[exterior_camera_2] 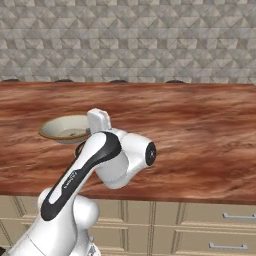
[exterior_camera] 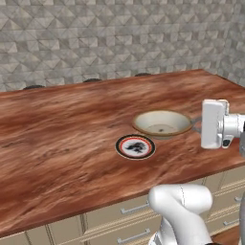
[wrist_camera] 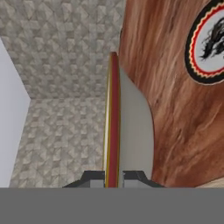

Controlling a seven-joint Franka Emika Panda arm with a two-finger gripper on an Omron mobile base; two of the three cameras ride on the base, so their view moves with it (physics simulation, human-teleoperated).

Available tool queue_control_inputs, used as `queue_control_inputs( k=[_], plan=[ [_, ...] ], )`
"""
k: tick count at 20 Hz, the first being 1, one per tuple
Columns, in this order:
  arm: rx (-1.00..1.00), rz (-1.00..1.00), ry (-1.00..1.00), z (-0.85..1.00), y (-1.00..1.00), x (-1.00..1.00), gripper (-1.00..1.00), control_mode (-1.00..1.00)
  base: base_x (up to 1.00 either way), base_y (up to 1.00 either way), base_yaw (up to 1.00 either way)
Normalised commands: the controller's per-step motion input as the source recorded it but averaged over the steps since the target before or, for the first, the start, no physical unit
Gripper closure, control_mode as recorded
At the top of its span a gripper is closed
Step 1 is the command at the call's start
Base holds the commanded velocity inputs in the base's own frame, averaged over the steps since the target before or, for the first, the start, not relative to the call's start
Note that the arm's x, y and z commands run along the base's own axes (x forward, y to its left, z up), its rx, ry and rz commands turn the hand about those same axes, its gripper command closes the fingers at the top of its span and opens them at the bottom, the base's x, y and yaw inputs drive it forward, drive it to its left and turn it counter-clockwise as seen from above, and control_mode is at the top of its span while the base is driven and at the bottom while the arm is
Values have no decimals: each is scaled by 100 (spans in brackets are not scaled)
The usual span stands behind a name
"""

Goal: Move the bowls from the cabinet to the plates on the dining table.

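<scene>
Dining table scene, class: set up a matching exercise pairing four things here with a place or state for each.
Things:
1. bowl
2. plate
3. pincer
4. drawers

Descriptions:
a. beneath the table top
b. closed on the bowl's rim
c. flat on the wood, nothing on it
d. held beside the plate, not on it

Pairs: 1-d, 2-c, 3-b, 4-a

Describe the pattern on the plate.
The plate is white, with a black and red rim and a dark centre; the left base view shows it best.
</scene>
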Motion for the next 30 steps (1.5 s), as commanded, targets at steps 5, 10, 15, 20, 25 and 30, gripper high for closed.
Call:
queue_control_inputs(
  k=[5,10,15,20,25,30],
  plan=[
    [0,3,6,-26,4,38,100,-100,0,0,0],
    [0,4,9,-28,1,38,100,-100,0,0,0],
    [0,4,7,-33,0,32,100,-100,0,0,0],
    [0,5,5,-33,0,26,100,-100,0,0,0],
    [1,3,1,-23,0,28,100,-100,0,0,0],
    [1,2,-4,-19,0,29,100,-100,0,0,0]
  ],
)
